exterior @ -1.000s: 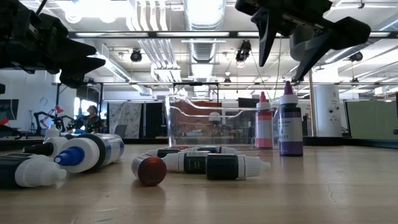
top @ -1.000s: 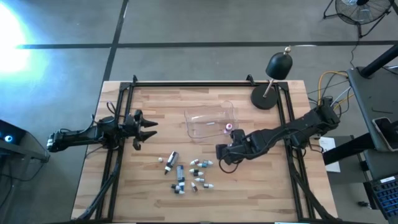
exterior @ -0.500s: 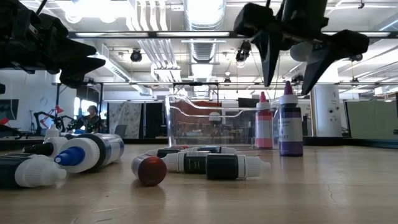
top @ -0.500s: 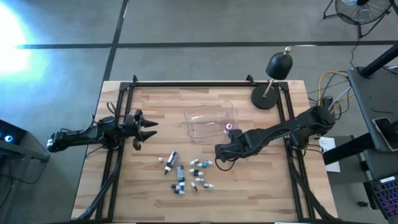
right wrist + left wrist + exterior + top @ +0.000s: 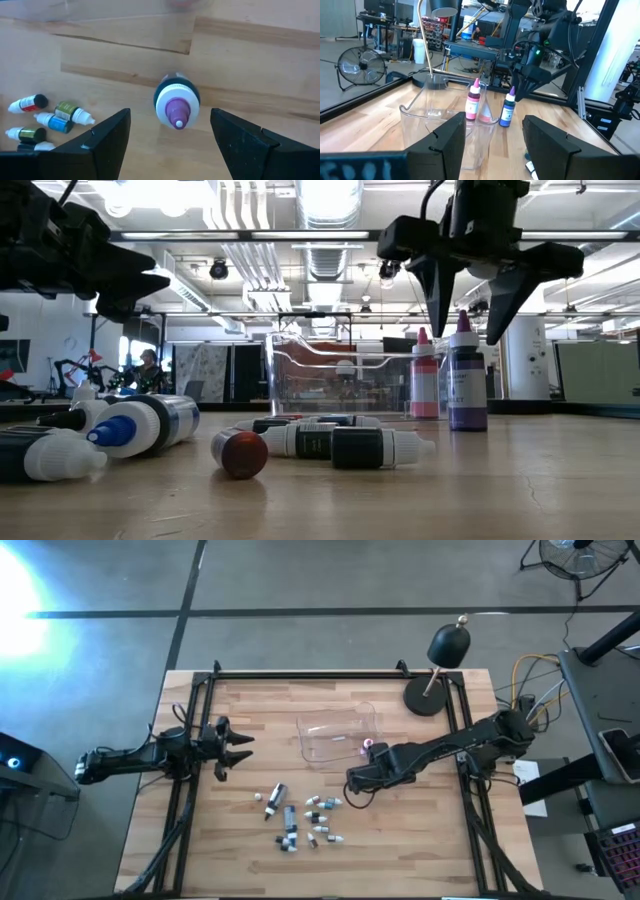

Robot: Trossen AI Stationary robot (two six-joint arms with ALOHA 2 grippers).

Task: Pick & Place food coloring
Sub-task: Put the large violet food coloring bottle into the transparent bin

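The food coloring is a set of tiny dropper bottles with white, dark, blue and pink bodies and pointed caps. Most lie on their sides in a loose scatter (image 5: 300, 820) on the wooden table (image 5: 230, 850), at about seven o'clock from the clear tub (image 5: 338, 732). Two stand upright at the tub's four o'clock corner: a pink bottle (image 5: 424, 375) inside the tub and, just outside it, a purple-capped bottle (image 5: 176, 100) with a white shoulder and dark body. The right gripper (image 5: 477, 295) hangs directly above the purple-capped bottle, its jaws released and spread to either side of the cap, not touching it. The left gripper (image 5: 235, 747) waits at the table's nine o'clock edge, jaws parted and empty.
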